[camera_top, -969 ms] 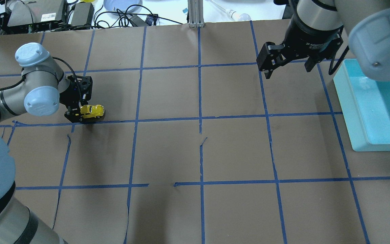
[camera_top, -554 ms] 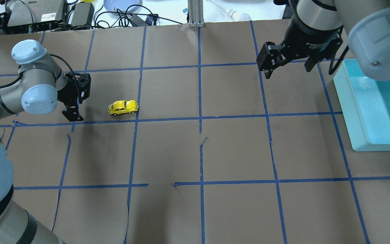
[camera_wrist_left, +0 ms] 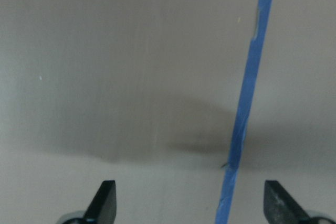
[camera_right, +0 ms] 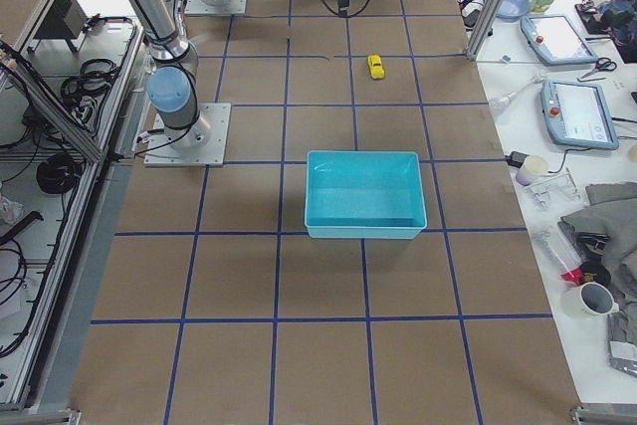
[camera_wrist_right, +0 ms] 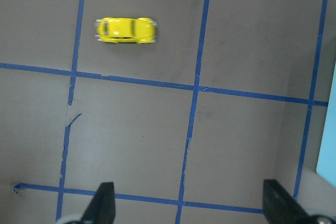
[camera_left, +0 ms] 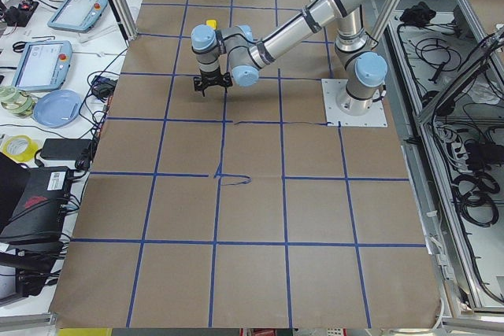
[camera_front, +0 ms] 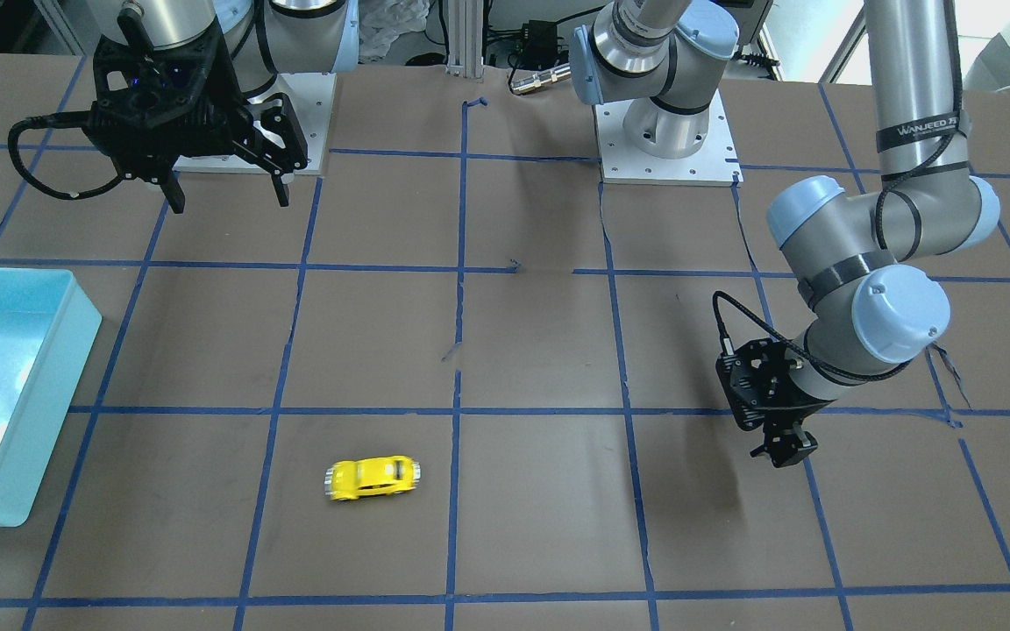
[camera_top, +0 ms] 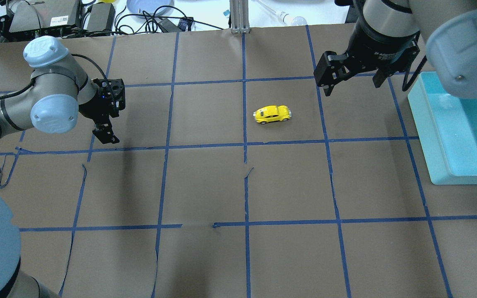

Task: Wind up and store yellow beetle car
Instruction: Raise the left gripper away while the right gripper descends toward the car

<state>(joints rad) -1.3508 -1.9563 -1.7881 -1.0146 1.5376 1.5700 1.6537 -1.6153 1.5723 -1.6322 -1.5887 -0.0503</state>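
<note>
**Car [camera_top: 272,114] sits loose on the table, 2 grippers empty**

The car stands on its wheels on the brown paper table [camera_top: 205,186], in the square just right of the centre tape line [camera_top: 244,124] in the overhead view. It lies side-on and points roughly toward the bin [camera_top: 420,136]. Its outline is smeared in the right wrist view, so it may be rolling.

The right gripper [camera_top: 352,87] hangs near it, up and to the bin side, with fingers spread wide and nothing between them. The left gripper [camera_top: 106,135] is well apart on the other side, low over the paper, also spread and empty.

The toy looks light, hard and glossy. Its rounded roof and nose would likely slip out of a pinch, and free wheels let it scoot at a nudge. The surest hold appears to be across the 2 flat door sides, with the fingers straddling its width from above and closing gently.

Only flat tape lines lie between car and bin. The bin's raised near wall calls for a lift over the rim, not a push. Torn paper seams near the centre line could snag a wheel. Beyond the table's far edge lie cables [camera_top: 147,18] and gear, so a runaway that way would be awkward.
</note>
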